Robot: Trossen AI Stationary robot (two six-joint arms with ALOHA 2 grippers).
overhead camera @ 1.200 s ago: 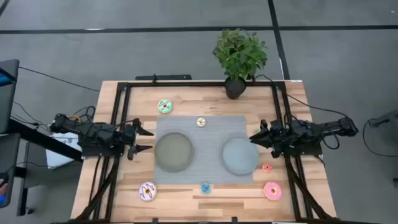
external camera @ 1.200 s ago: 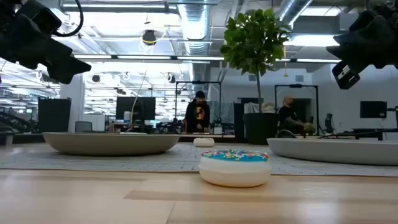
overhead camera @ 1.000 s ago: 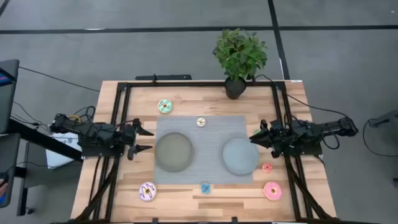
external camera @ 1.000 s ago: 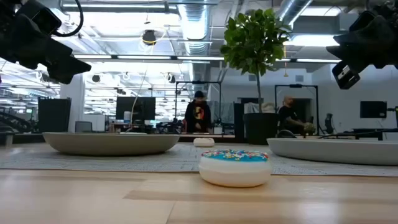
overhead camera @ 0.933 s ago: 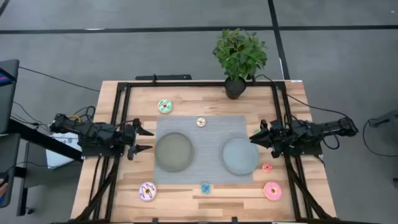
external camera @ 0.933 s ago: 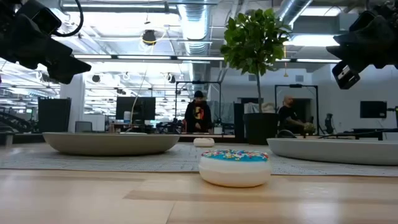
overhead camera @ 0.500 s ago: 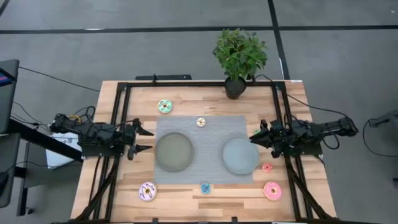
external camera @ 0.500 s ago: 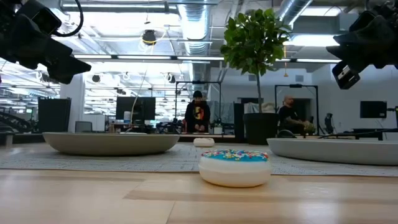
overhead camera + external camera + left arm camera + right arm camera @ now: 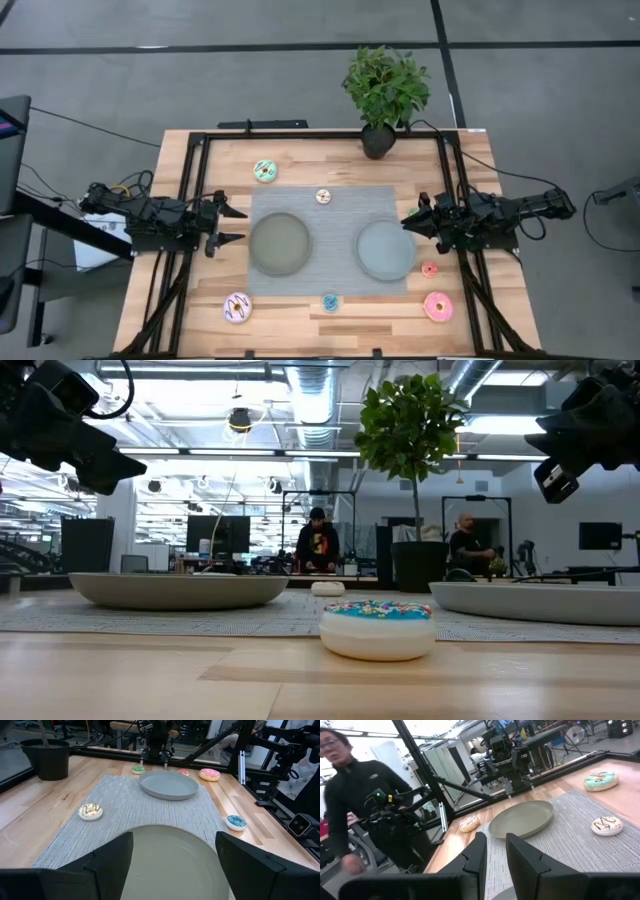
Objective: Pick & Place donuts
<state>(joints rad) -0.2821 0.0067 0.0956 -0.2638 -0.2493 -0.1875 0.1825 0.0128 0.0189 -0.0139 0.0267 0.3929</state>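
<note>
Two round grey plates are set on a grey mat (image 9: 330,238) at the centre of the high view: the left plate (image 9: 279,243) and the right plate (image 9: 386,250). Nothing is seen in either plate.

The donuts are distributed around them. On the bare wood, the green donut (image 9: 265,170) is located at upper left of the mat, the purple-white donut (image 9: 237,307) at lower left, the blue donut (image 9: 330,302) just below the mat's lower edge, and the large pink donut (image 9: 438,306) at lower right. A tiny red donut (image 9: 429,269) lies just beside the mat's right edge. A tiny brown-white donut (image 9: 323,196) rests on the mat's upper edge.

The left gripper (image 9: 232,225) is held at the left of the mat, fingers spread wide and grasping nothing. The right gripper (image 9: 408,222) is held at the right plate's upper right rim, fingers narrowly parted, with nothing between them.
</note>
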